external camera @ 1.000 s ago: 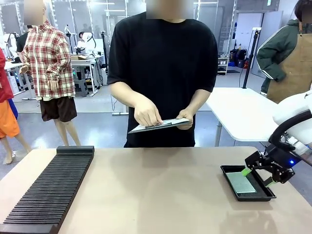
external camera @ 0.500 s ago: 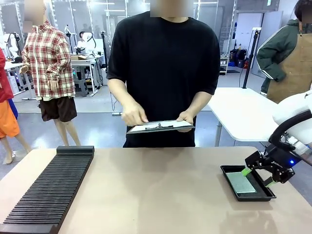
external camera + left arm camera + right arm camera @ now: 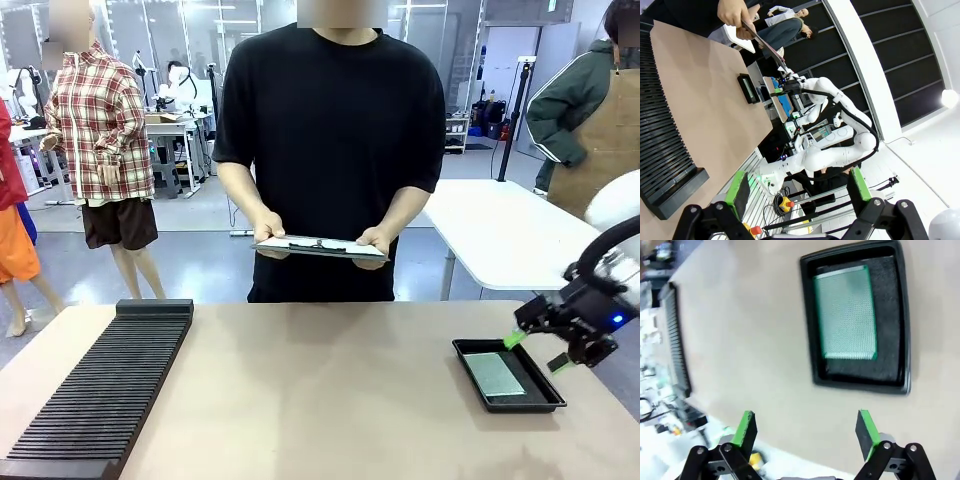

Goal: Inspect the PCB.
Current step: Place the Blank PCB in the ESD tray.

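A: Where is the thin green rectangular circuit board (image 3: 497,373)?

B: Flat inside the shallow black rectangular tray (image 3: 466,349), just below the right gripper (image 3: 540,351), which hangs above the tray's outer edge, jaws spread wide, holding nothing.

A: The left gripper (image 3: 797,184)?

B: Also fully open and empty, well away from the board, beside the black ribbed rack (image 3: 660,150).
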Robot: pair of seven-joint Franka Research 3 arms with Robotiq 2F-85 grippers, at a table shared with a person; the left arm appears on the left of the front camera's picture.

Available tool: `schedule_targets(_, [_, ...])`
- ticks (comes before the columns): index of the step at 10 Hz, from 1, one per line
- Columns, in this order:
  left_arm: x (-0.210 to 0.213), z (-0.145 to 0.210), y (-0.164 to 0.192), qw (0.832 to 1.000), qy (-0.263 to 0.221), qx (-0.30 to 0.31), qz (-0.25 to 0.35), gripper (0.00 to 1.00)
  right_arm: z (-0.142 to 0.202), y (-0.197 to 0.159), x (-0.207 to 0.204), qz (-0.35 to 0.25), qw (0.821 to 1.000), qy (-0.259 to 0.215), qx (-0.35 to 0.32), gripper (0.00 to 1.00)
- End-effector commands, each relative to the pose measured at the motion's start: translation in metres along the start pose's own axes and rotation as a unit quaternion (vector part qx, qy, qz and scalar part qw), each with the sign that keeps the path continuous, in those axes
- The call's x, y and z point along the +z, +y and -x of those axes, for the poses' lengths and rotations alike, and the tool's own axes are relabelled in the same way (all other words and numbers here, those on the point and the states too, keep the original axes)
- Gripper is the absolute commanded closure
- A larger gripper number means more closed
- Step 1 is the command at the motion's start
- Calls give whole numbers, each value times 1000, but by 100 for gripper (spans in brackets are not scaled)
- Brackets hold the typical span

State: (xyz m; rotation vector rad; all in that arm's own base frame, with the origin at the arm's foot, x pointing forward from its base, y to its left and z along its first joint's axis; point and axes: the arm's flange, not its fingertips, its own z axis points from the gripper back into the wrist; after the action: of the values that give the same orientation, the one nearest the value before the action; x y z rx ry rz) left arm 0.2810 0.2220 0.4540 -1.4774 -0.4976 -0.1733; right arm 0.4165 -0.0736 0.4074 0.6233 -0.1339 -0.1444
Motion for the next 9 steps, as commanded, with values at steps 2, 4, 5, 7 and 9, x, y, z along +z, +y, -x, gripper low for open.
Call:
schedule_targets(2, [0, 0, -2, 1000, 3, -3, -8, 0, 37, -10, 96, -131, 991, -5, -28, 0])
schedule_targets(4, [0, 0, -2, 1000, 3, -3, -8, 0, 58, -53, 135, -214, 975, 43, -42, 0])
schedule_targets(5, [0, 0, -2, 1000, 3, -3, -8, 0, 68, -77, 148, -261, 963, 53, -33, 0])
schedule_targets(7, [0, 0, -2, 1000, 3, -3, -8, 0, 105, -112, 164, -327, 944, 30, -21, 0])
schedule_targets(9, [0, 0, -2, 1000, 3, -3, -8, 0, 122, -131, 161, -353, 935, 16, -23, 0])
